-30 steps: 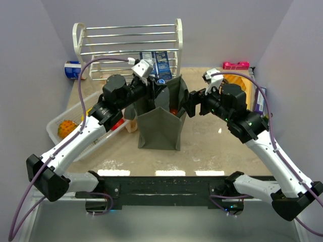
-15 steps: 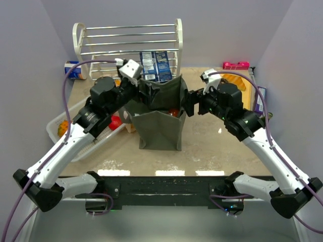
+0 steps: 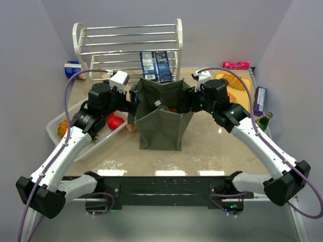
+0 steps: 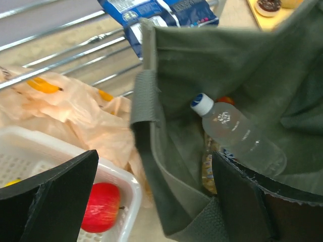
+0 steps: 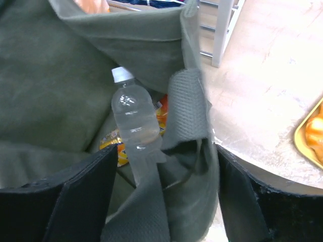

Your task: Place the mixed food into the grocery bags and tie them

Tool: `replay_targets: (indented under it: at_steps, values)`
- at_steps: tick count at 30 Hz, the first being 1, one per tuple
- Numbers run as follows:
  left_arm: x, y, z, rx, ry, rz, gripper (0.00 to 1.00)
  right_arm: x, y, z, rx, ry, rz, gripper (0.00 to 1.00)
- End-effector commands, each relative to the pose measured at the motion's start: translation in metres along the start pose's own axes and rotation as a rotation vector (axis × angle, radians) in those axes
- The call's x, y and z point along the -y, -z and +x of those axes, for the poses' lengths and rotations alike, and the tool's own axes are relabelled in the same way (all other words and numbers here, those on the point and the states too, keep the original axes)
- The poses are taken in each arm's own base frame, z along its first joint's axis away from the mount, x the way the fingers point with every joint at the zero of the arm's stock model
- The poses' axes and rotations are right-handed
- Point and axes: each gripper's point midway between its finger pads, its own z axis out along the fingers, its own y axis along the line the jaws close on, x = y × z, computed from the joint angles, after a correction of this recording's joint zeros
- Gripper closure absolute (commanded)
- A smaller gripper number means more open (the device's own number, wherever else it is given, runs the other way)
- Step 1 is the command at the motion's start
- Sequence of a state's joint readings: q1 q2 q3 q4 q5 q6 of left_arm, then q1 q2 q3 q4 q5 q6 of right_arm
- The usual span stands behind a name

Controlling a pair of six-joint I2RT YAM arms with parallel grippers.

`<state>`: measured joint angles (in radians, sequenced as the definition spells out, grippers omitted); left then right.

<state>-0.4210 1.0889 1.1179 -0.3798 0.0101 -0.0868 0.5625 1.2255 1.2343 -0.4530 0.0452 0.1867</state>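
1. The dark olive-green fabric tote [image 3: 160, 126] stands upright between both arms, its mouth open.
2. The left gripper [image 4: 155, 156] is spread wide, its jaws straddling the tote's left rim.
3. The right gripper [image 5: 166, 151] is likewise spread, straddling the right rim.
4. A clear plastic bottle with a white cap [image 4: 237, 133] lies tilted inside the tote.

Whatever's under the clear bottle [image 4: 237, 133] in the olive tote [image 4: 181, 65] is mostly buried, can't tell what it is, the bottle's base slips behind fabric, and the blue packets [image 4: 166, 11] get chopped off at 12 o'clock.
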Motion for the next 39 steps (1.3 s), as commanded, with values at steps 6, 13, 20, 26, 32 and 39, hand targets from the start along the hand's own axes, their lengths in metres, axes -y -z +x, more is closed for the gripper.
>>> replay_targets:
  at_steps: [6,13,20,26,32,39]
  values:
    - [0.041,-0.017,0.005,0.043,0.077,0.228,0.84,0.023,0.005,-0.016,0.049,0.009,0.131,0.99]
    - [0.08,-0.012,-0.03,0.128,0.106,0.449,1.0,0.104,0.052,-0.019,0.053,0.079,0.582,1.0]
    - [0.072,-0.02,-0.048,0.176,0.11,0.394,0.58,0.149,0.065,0.0,-0.017,0.082,0.742,1.0]
    - [0.014,-0.03,-0.065,0.273,0.188,0.136,0.09,0.164,0.075,-0.006,-0.012,0.071,0.794,1.0]
    - [-0.022,-0.043,-0.073,0.414,0.342,0.092,0.04,0.162,0.068,-0.003,-0.029,0.064,0.752,1.0]
    - [-0.016,-0.097,-0.055,0.393,0.511,0.189,0.13,0.158,0.06,0.0,-0.045,0.059,0.717,1.0]
